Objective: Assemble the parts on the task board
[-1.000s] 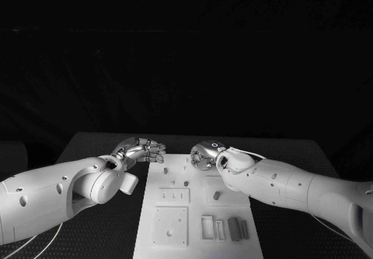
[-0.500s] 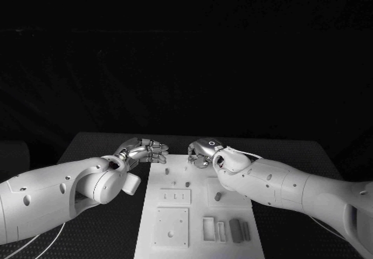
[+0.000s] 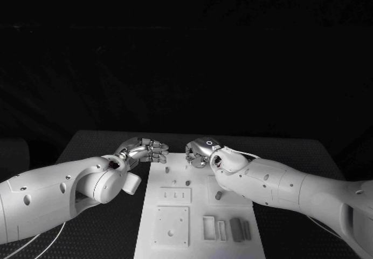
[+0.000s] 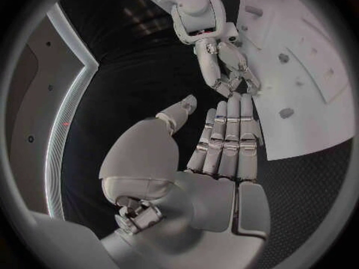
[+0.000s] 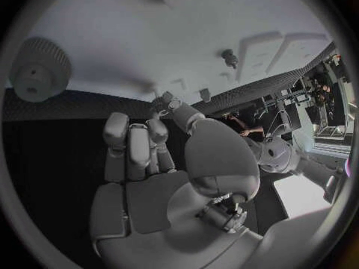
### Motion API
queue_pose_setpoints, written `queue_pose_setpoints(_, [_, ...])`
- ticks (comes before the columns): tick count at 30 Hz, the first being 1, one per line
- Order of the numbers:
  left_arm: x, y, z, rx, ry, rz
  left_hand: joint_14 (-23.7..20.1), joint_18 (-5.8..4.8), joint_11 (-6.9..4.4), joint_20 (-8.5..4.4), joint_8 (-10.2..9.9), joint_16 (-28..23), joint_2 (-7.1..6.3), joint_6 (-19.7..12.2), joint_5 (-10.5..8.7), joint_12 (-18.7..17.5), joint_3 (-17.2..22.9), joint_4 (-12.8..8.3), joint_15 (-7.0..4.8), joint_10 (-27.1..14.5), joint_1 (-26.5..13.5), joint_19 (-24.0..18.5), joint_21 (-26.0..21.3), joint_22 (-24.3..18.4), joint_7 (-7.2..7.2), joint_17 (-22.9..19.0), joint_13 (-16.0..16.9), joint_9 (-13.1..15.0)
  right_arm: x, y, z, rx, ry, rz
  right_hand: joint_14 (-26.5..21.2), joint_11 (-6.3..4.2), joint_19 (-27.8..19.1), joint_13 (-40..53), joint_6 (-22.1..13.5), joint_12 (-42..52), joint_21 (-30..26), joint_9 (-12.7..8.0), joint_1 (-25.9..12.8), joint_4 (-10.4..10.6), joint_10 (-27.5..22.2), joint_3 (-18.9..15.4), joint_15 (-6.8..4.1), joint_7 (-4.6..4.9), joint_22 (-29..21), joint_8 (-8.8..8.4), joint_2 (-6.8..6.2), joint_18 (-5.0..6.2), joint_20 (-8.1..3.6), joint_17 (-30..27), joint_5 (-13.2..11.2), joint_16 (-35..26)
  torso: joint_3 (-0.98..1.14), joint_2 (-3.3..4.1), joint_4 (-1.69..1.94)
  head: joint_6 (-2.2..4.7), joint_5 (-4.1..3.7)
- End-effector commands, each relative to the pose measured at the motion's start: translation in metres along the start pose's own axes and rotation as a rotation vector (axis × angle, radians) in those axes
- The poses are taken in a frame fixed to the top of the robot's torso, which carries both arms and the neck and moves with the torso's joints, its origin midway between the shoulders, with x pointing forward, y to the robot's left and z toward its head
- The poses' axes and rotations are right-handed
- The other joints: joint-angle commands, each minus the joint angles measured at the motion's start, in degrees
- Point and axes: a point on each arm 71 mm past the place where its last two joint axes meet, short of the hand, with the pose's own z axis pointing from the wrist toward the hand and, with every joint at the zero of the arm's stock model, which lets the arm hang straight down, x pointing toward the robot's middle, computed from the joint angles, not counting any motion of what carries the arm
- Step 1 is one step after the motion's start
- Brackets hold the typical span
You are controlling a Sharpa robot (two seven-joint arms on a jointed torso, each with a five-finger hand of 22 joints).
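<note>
Right hand (image 3: pixel 201 150) farther up task board (image 3: pixel 198 216)

left robot hand (image 4: pixel 217 155), fingertips beside task board (image 4: pixel 314 83)

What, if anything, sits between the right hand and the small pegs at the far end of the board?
Nothing visible. The right hand is down at the far end of the board, with the pegs just nearer on bare white surface.
</note>
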Motion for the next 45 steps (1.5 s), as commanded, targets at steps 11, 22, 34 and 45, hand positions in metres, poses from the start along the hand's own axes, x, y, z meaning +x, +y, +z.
queue_pose_setpoints(11, [0.0016, -0.0018, 0.0003, 0.008, 0.013, -0.005, 0.01, 0.2, 0.33, 0.31, -0.24, -0.37, 0.0, -0.3, 0.32, -0.36, 0.05, -0.37, 0.33, -0.06, -0.85, -0.12, -0.41, 0.08, -0.06, 0.12, -0.03, -0.05, -0.0007, -0.0002, 0.0013, 0.006, -0.01, -0.038, 0.82, -1.03, 0.12, -0.15, 6.81, 0.04, 0.24, 0.12, -0.31, 0.1, -1.39, 0.34, -0.55, 0.01, 0.15, 0.02, 0.32, 4.87, -0.44, -0.17, 0.11, 0.07, -0.13, 0.2, 0.01, -0.14, -0.05])
queue_pose_setpoints(22, [0.0004, -0.0026, 0.0012, 0.009, 0.008, -0.003, 0.02, 0.21, 0.35, 0.31, -0.26, -0.41, -0.04, -0.34, 0.31, -0.42, 0.08, -0.45, 0.33, -0.07, -0.92, -0.12, -0.43, 0.11, -0.06, 0.16, -0.03, -0.05, -0.0002, 0.003, 0.0026, 0.002, -0.006, -0.037, 0.8, -1.04, 0.15, -0.22, 6.8, -0.02, 0.21, 0.16, -0.29, 0.1, -1.33, 0.37, -0.55, 0.01, 0.11, -0.01, 0.28, 4.87, -0.48, -0.33, 0.11, 0.03, -0.01, 0.3, 0.01, -0.18, 0.48])
queue_pose_setpoints(34, [0.0011, -0.003, 0.0012, 0.009, 0.011, -0.003, 0.03, 0.21, 0.35, 0.31, -0.27, -0.46, -0.08, -0.36, 0.31, -0.48, 0.12, -0.53, 0.33, -0.07, -0.96, -0.12, -0.45, 0.14, -0.07, 0.21, -0.03, -0.04, 0.0003, 0.0055, 0.0036, 0.0, 0.001, -0.03, 0.75, -1.02, 0.18, -0.3, 6.74, -0.09, 0.17, 0.19, -0.33, 0.11, -1.27, 0.39, -0.54, 0.03, 0.07, -0.08, 0.26, 4.87, -0.51, -0.52, 0.11, -0.03, -0.1, 0.37, -0.04, -0.35, 0.62])
queue_pose_setpoints(45, [0.0001, -0.0033, 0.0007, 0.007, 0.006, -0.002, 0.03, 0.21, 0.37, 0.32, -0.31, -0.5, -0.13, -0.42, 0.31, -0.54, 0.14, -0.58, 0.33, -0.09, -1.06, -0.11, -0.46, 0.17, -0.04, 0.26, -0.04, -0.05, -0.0004, 0.0014, 0.0045, 0.028, -0.01, -0.011, -1.17, 1.61, 0.13, -1.29, -1.07, -1.34, -0.49, -1.76, -0.63, 0.24, -1.85, 0.41, 1.79, 2.81, -0.44, -5.19, -2.1, 4.87, -0.62, -3.51, 0.13, -0.93, -0.12, 0.44, -0.04, -0.34, 0.6])
